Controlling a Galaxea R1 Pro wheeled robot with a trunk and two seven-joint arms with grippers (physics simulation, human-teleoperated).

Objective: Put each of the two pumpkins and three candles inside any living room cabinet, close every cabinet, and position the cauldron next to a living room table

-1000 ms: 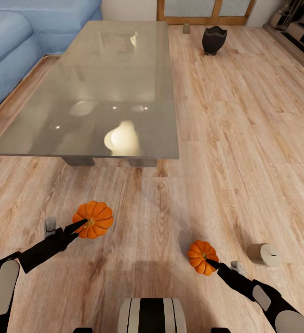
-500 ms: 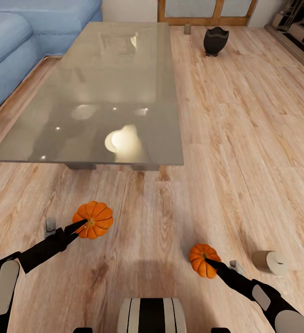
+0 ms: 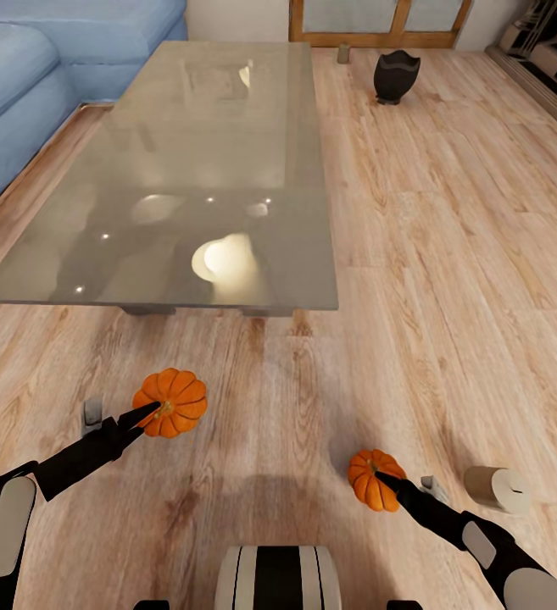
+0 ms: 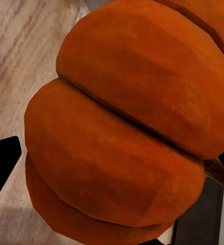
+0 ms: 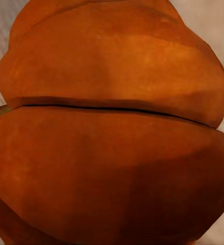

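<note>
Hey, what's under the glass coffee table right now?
Under the coffee table, two blocky grey legs show below the near edge, standing on the wood floor. The glossy top reflects lights, so whatever else lies beneath it cannot be seen.

Both wrist views sit so close that the bigger pumpkin (image 4: 122, 127) and the smaller pumpkin (image 5: 112, 127) overflow the edges. The blue sofa (image 3: 49, 59) is cut off. The far candle (image 3: 342, 52) is too small to make out.

No legible text or labels anywhere.
</note>
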